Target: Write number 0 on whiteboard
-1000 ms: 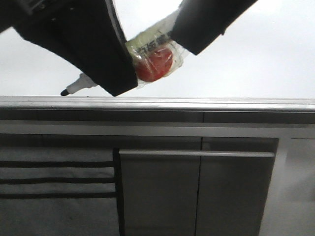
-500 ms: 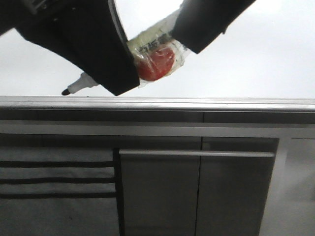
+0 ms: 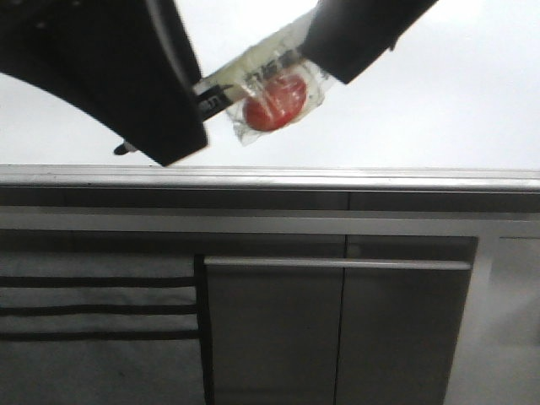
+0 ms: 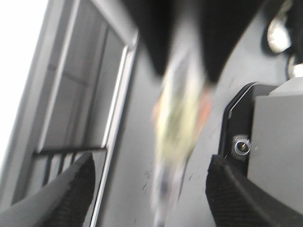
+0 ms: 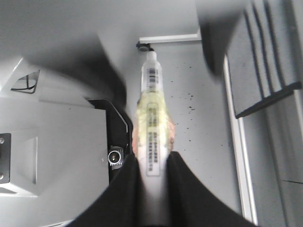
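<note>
The right gripper (image 5: pixel 151 175) is closed on a marker (image 5: pixel 151 118), its two dark fingers (image 5: pixel 182 189) pinching the barrel from both sides near the capless pen's rear end. In the front view the same gripper (image 3: pixel 308 59) enters from the upper right and holds the marker (image 3: pixel 253 67) slanting down to the left, with a red round object wrapped in clear crinkled plastic (image 3: pixel 274 101) attached under the barrel. The marker body is white with a yellowish label and a barcode band; its black tip (image 3: pixel 125 149) just peeks out below the left arm, close above the whiteboard's grey metal strip.

The left gripper (image 4: pixel 151 189) stands wide open, its dark rounded fingers (image 4: pixel 71 189) well apart, with the blurred marker (image 4: pixel 177 118) between them and touching neither. In the front view the left arm's black body (image 3: pixel 110 76) covers most of the marker's front half.

The whiteboard (image 3: pixel 439 110) is the glossy white panel behind both arms, edged along its near side by the metal strip (image 3: pixel 337 179). No drawn 0 can be made out on it; the area around the tip is hidden by the left arm. The left wrist view is heavily motion-blurred. Nearer than the strip are dark grey cabinet fronts (image 3: pixel 337 337) with a pale horizontal handle bar.
</note>
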Available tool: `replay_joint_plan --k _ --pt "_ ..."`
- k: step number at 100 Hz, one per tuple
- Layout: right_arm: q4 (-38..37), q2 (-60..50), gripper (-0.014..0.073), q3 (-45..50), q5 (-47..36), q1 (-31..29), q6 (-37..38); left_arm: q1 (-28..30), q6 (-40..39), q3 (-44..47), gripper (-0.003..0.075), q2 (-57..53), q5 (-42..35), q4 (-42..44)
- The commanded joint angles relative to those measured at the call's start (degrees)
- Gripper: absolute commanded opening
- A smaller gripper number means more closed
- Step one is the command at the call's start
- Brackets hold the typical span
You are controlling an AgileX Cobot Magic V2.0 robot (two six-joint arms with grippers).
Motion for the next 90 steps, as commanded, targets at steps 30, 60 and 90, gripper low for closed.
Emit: replay_joint_plan --k 30,60,90 --pt "2.2 -9.4 -0.0036 -0.5 1.5 -15.9 4.7 14.2 -7.1 -1.5 0.0463 -11.5 1.0 -0.5" --pt "2.2 -18.4 -0.0036 15.8 -17.8 -27.8 24.0 21.8 -22.5 10.5 0.0459 -24.0 -14.5 -0.6" --pt "8.7 -18.6 -0.0036 22.2 -27.8 -28.6 26.3 23.6 -26.0 20.7 0.0459 -29.2 -27.4 -2.6"
